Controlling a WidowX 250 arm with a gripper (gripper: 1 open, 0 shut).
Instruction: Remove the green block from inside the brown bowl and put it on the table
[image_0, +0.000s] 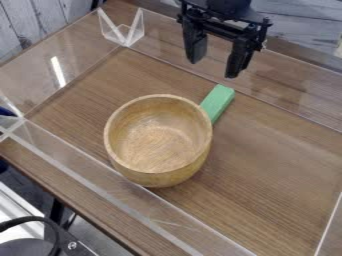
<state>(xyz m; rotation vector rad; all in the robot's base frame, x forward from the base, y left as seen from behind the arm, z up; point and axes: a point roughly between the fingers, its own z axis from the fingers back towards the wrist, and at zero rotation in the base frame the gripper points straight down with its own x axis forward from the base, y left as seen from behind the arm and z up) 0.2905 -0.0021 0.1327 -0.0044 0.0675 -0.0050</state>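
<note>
The brown bowl (159, 138) sits on the table (267, 170) near the middle, with nothing visible inside it. The green block (218, 102) lies flat on the tabletop just past the bowl's far right rim, close to or touching the rim. My gripper (218, 55) hangs above the block, pointing down. Its two black fingers stand apart with nothing between them, so it is open and clear of the block.
Clear acrylic walls (54, 80) border the tabletop on all sides. A small clear bracket (123, 28) stands at the far left corner. Bare wood lies to the right of the bowl and behind it.
</note>
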